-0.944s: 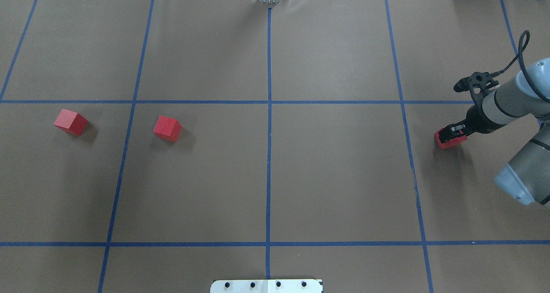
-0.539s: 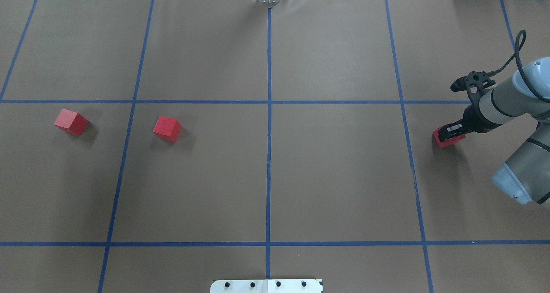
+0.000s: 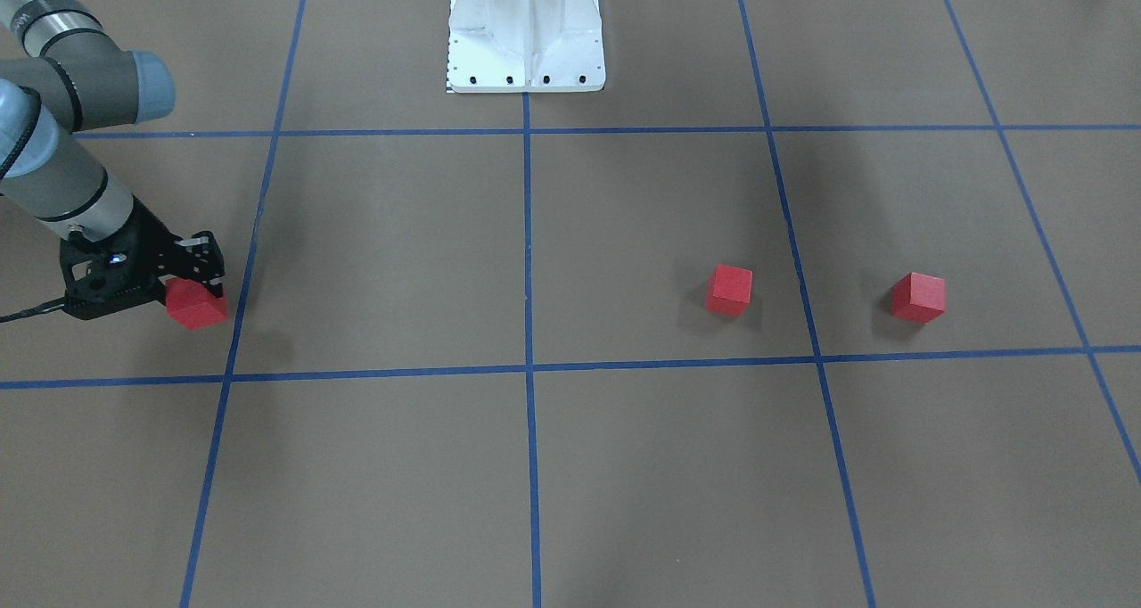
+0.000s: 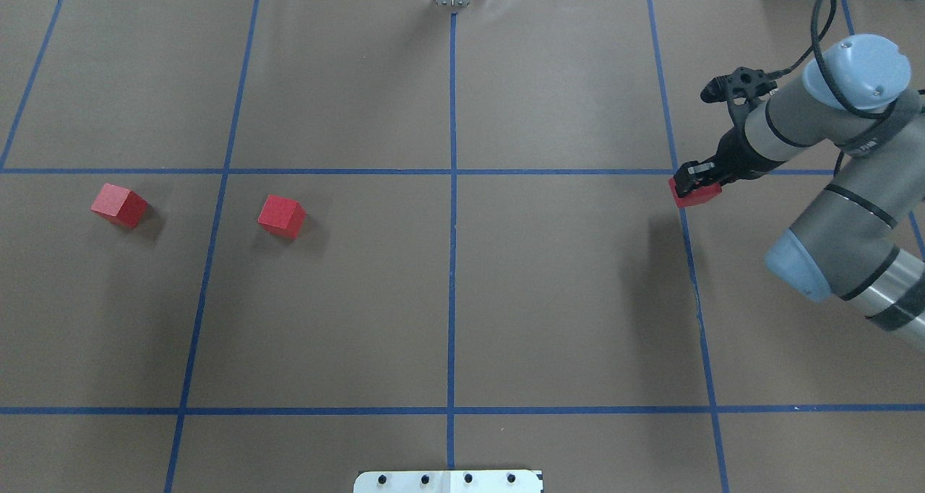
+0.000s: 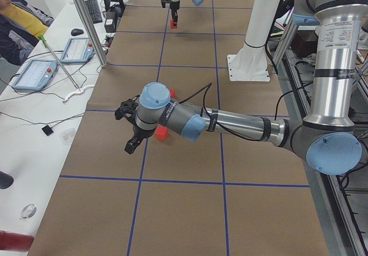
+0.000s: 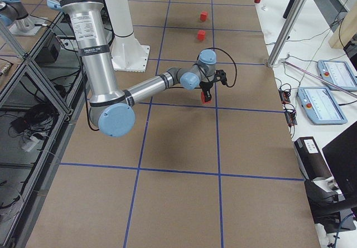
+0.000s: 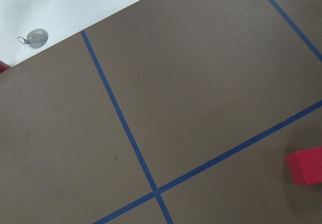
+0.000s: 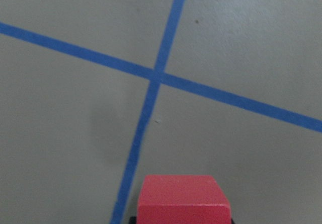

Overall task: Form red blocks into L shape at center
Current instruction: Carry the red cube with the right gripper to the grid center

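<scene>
Two red blocks lie on the brown surface left of centre, one [image 4: 282, 215] nearer the middle and one [image 4: 119, 205] farther left; they also show in the front view [image 3: 730, 289] [image 3: 918, 297]. My right gripper [image 4: 694, 186] is shut on the third red block [image 4: 695, 196] and holds it above the table, over a blue tape crossing. The block fills the bottom of the right wrist view [image 8: 183, 199]. The centre [image 4: 452, 262] holds no block. My left gripper [image 5: 131, 146] shows only in the exterior left view; I cannot tell if it is open or shut.
The foot of a white stand sits at the near table edge. Blue tape lines [image 4: 452, 171] divide the brown paper into grid squares. Operators' tablets [image 5: 34, 73] and cables lie on the white bench beyond the far edge.
My right gripper has lifted the red block and carried it left and away from the robot's base, from inside the right grid square to the tape crossing. The other two blocks have not moved.
</scene>
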